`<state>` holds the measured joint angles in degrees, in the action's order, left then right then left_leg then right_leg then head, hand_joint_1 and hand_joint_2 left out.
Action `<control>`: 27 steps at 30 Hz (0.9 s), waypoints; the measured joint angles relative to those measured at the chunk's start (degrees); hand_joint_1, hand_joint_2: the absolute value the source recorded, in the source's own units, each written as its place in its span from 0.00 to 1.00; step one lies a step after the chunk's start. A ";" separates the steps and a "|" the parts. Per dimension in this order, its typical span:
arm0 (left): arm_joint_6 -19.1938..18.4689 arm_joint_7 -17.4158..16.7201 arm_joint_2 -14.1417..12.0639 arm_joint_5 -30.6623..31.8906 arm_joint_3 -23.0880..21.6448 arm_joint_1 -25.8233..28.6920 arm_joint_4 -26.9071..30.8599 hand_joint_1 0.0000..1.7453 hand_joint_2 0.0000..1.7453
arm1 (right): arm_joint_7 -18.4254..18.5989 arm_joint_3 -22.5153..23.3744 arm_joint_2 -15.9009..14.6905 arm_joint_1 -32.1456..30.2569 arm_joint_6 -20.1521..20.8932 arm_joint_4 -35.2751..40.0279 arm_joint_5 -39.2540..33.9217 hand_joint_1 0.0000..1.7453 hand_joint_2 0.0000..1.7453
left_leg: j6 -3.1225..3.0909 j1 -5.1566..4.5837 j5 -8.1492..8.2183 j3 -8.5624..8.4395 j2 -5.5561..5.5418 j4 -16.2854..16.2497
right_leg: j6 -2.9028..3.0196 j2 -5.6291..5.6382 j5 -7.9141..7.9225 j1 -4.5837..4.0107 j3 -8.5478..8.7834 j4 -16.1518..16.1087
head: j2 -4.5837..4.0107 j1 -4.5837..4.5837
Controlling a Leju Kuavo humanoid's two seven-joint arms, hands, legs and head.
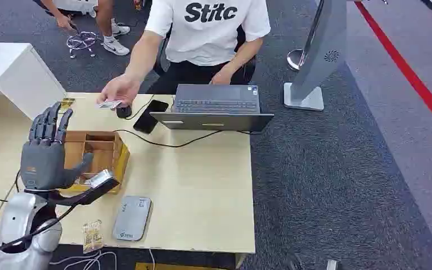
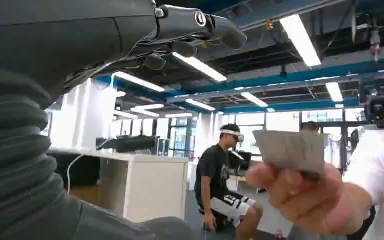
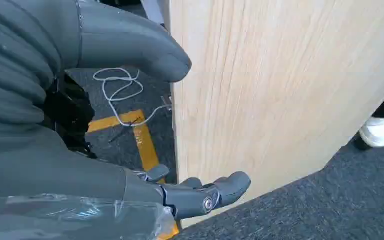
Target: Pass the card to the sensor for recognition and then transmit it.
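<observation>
A person's hand (image 1: 119,90) holds the card (image 1: 109,104) over the far side of the table, near the laptop. The left wrist view shows that same card (image 2: 290,149) pinched in the person's fingers (image 2: 300,192). My left hand (image 1: 48,152) is raised above the wooden box (image 1: 98,152), fingers spread upward and holding nothing, a short way from the card. The grey sensor pad (image 1: 132,218) lies flat by the table's front edge. My right hand (image 3: 130,125) hangs beside the table's wooden side panel (image 3: 275,85), fingers apart and empty.
A laptop (image 1: 216,107) and a black phone (image 1: 151,115) sit at the table's far side, with a cable running across. A small packet (image 1: 92,235) lies at the front edge. A white cabinet (image 1: 17,70) stands at left, a grey stand (image 1: 318,56) at right.
</observation>
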<state>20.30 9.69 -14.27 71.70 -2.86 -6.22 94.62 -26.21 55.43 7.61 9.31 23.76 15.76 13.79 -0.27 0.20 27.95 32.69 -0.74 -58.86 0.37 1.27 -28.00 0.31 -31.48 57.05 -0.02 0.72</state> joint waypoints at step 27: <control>6.89 -18.08 -13.08 17.71 -9.23 -6.15 -11.74 1.00 1.00 | 2.75 -3.50 0.13 0.57 -0.94 -0.02 -4.50 0.00 1.00 | 0.04 0.01 -0.03 0.02 -0.01 0.00 | 0.00 0.00 0.00 0.00 0.00 0.01 | -0.02 -0.02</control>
<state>27.19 -8.39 -27.34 89.42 -12.09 -12.37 82.88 -23.45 51.93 7.74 9.88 22.82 15.74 9.29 -0.23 0.22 27.92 32.71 -0.75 -58.86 0.37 1.27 -28.00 0.31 -31.48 57.06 -0.04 0.70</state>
